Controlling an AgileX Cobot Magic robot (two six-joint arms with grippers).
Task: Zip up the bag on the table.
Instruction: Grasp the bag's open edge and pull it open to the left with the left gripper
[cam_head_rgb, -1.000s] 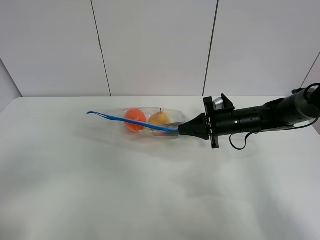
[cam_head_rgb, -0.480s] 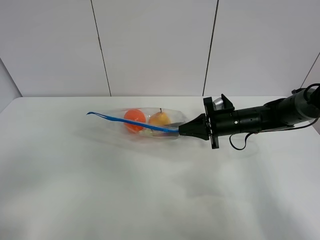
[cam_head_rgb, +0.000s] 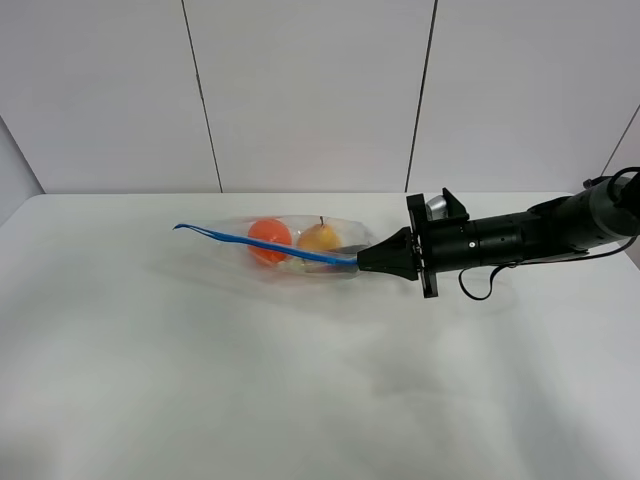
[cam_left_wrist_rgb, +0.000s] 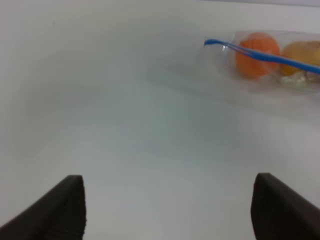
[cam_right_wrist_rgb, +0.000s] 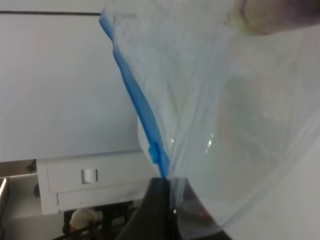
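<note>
The clear bag lies on the white table, behind the middle. Its blue zipper strip runs from a free left tip to the right end. An orange fruit and a yellow fruit show through it. My right gripper is shut on the bag's right end at the strip. In the right wrist view the bag fills much of the right side, with the strip leading to the closed fingers. My left gripper is open and empty, well short of the bag. It is out of the exterior view.
A white panelled wall with dark seams stands just behind the table's far edge. The right arm stretches in from the right over the table. A white cabinet shows beyond the table in the right wrist view.
</note>
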